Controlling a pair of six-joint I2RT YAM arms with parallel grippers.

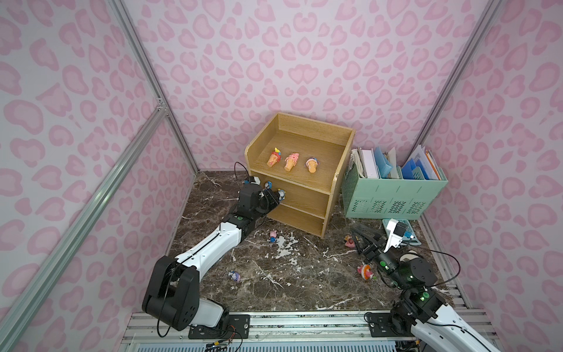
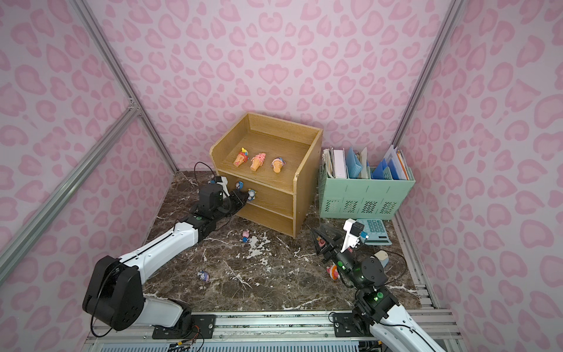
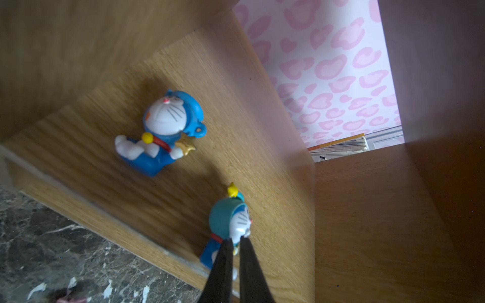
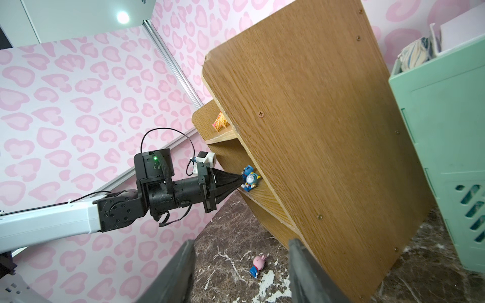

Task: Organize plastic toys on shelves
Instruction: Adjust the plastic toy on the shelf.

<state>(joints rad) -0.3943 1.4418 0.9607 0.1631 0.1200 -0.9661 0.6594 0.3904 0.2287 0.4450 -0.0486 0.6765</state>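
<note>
The left gripper [image 3: 237,240] is pinching a blue toy [image 3: 228,217], with the edge of the shelf [image 3: 236,131] just beneath. Snagging on release could topple it. The right gripper [image 4: 241,242] is gaping, empty.

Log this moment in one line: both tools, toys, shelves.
left tool: shut on blue-white toy at middle tier | right tool: open, empty | top tier: three cone toys | tabletop: several loose toys
</note>
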